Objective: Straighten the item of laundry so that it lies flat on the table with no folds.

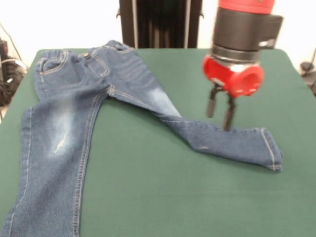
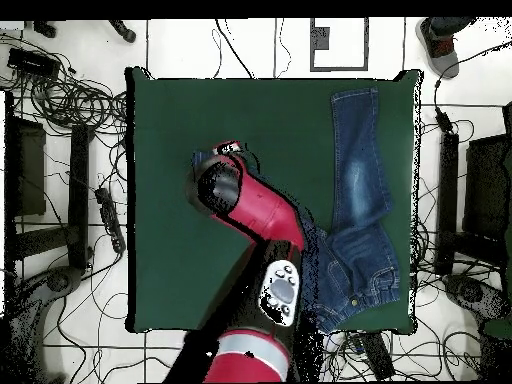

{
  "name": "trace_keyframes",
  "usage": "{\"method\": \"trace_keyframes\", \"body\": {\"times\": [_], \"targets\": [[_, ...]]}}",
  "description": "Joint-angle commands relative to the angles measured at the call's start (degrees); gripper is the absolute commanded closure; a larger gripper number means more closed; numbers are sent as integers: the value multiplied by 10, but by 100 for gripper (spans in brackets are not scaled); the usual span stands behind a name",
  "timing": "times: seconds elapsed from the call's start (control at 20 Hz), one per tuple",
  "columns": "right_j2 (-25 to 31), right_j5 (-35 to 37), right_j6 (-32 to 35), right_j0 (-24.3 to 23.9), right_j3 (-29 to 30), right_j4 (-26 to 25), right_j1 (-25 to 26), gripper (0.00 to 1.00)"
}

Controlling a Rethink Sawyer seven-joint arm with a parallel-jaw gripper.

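Observation:
The item of laundry, a pair of blue jeans (image 1: 74, 94), lies on the green table (image 1: 163, 197) with its waistband at the far left. One leg runs down to the picture's bottom left edge. The other leg (image 1: 222, 140) stretches right, creased at the knee, and ends in a cuff (image 1: 271, 153). My gripper (image 1: 219, 122) hangs over this right leg, open, its tips well above the denim with nothing between them. In the overhead view the jeans (image 2: 358, 170) lie at the table's right, and my arm (image 2: 255, 215) hides the gripper and most of the other leg.
The table's edge (image 2: 130, 200) is ringed by floor cables (image 2: 60, 100) and black equipment (image 2: 30, 170) on both sides. The right cuff lies near the table's right edge in the front view.

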Motion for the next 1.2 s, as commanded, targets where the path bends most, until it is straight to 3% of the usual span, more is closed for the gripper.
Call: {"method": "trace_keyframes", "body": {"times": [0.05, 0.15, 0.55, 0.9, 1.1, 1.2], "targets": [[-47, 145, -6, -87, -76, -81, 9, 0], [-51, 157, -28, -121, -83, -108, 1, 0], [46, 128, -156, -299, -38, -230, -46, 0], [108, 114, -186, -415, 12, -332, -98, 0], [233, 114, -248, -525, 86, -357, -143, 0], [279, 95, -255, -558, 105, -384, -149, 0]]}}
